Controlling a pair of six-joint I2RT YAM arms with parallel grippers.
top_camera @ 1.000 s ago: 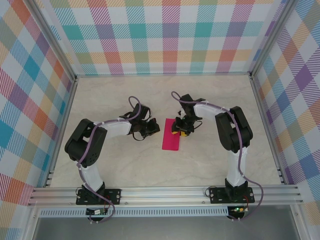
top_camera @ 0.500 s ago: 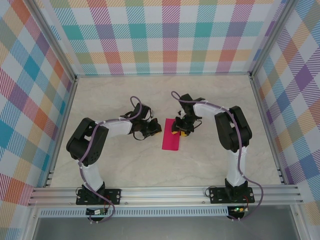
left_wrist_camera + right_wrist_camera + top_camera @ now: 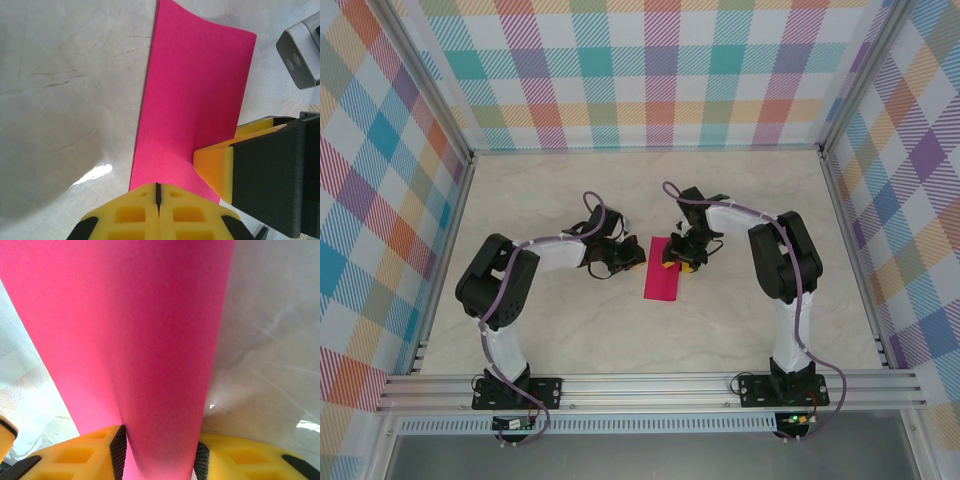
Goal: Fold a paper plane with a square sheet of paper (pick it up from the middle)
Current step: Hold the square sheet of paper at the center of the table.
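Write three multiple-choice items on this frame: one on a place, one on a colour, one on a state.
1. Where is the paper?
A. Flat on the table, between the left gripper and the right gripper
B. Hanging in the air, clear of the table
C. In the far left corner of the table

2. What colour are the right gripper's fingers?
A. Blue
B. Yellow
C. White

3. How does the right gripper stand?
A. Wide open, well off the paper
B. Shut on nothing
C. Part open, with the paper between its fingers

Answers:
1. A, since the top view shows the paper lying mid-table with a gripper at each side.
2. B, since the right wrist view shows yellow fingers with dark pads.
3. C, since the right wrist view shows the paper running up between the two parted fingers.
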